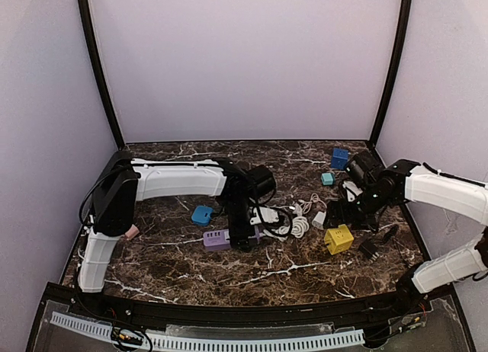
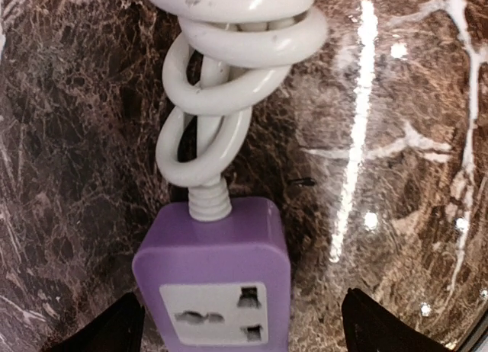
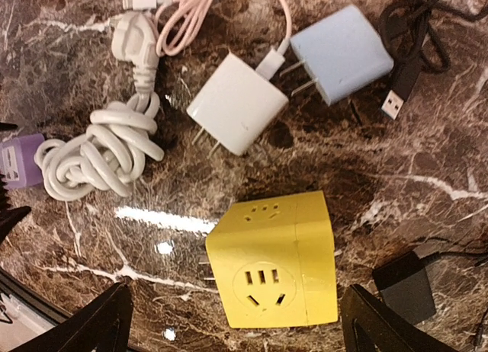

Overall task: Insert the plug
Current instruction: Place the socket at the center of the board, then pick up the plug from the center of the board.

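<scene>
A purple socket block (image 2: 217, 249) lies on the marble table with its white socket face up, and a coiled white cord (image 2: 229, 70) leaves its far end. My left gripper (image 2: 244, 329) hovers right over it, open, one dark finger on each side and apart from the block. The cord's white plug (image 3: 131, 40) lies loose beyond the coil (image 3: 99, 150). My right gripper (image 3: 236, 325) hangs open above a yellow cube adapter (image 3: 278, 260), holding nothing. From above, the purple socket block (image 1: 216, 238) sits under the left gripper (image 1: 242, 236).
A white charger (image 3: 238, 103) with a pink cable, a light blue charger (image 3: 341, 53) and a black USB cable (image 3: 396, 100) lie past the yellow cube. A black adapter (image 3: 404, 287) sits to its right. Blue blocks (image 1: 202, 214) (image 1: 339, 158) rest farther off.
</scene>
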